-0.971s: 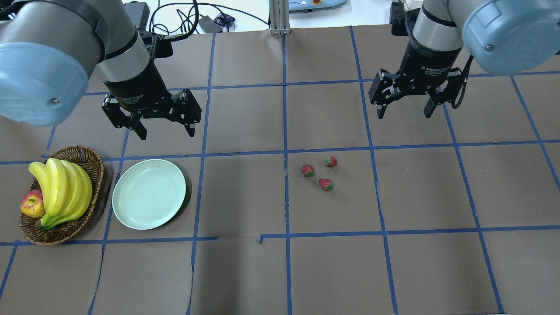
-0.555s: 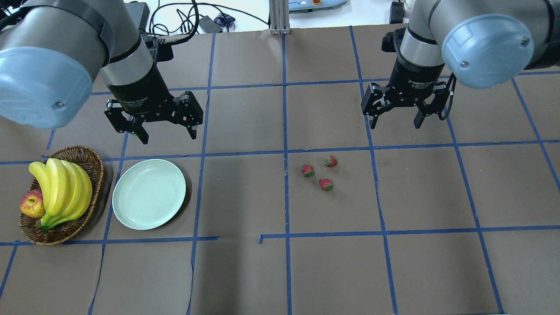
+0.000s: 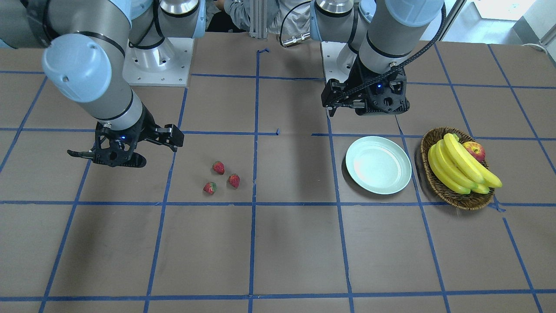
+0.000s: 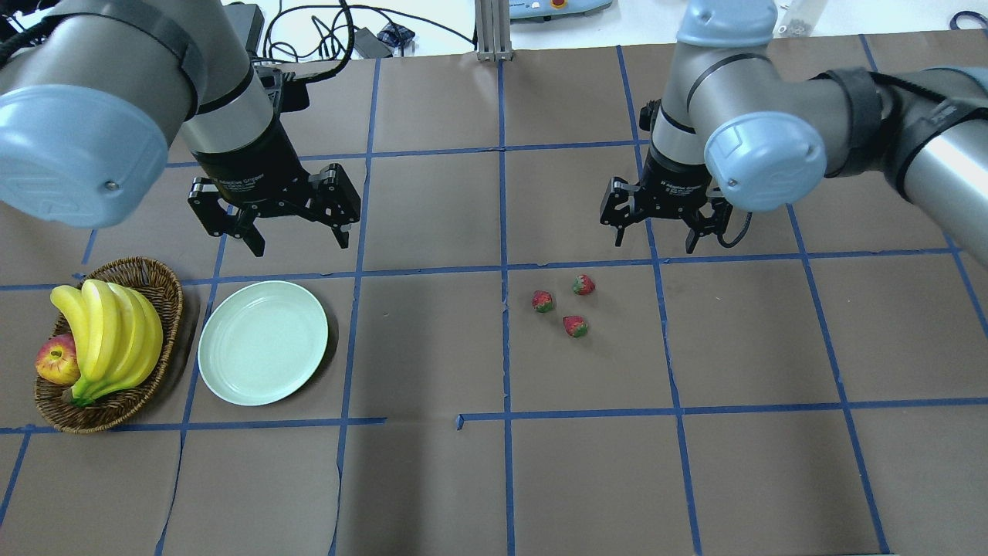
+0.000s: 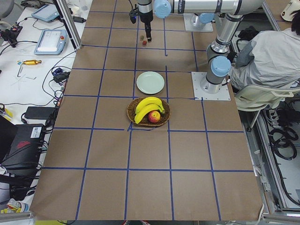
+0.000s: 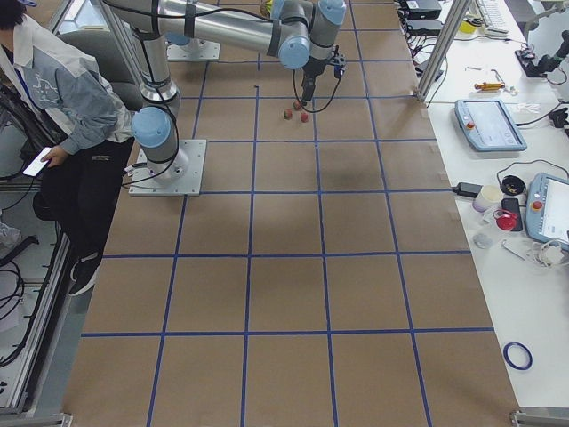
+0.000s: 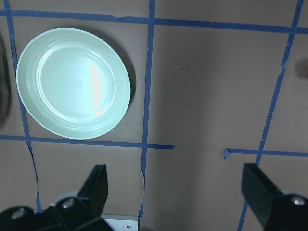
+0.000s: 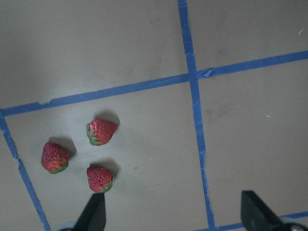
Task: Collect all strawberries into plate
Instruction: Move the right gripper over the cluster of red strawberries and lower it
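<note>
Three small red green-capped strawberries [image 4: 543, 301] on the brown papered bench [image 4: 432, 479], well to the robot's right of the round pale mint-green plate [image 4: 262, 343] — none collected. Black two-finger right gripper [image 4: 654, 245], spread wide and empty, now shifted plate-ward — lining up for a first pick, likely. Near the plate, the left gripper [image 4: 299, 247] likewise released.

Desk [image 4: 432, 486] — brown paper, blue tape grid [image 4: 508, 363], even overhead light. White bench [image 6: 524, 302] beside desk carries a pendant [image 6: 485, 124]. Seated person [image 5: 265, 56] just off desk's edge — grey jacket.
</note>
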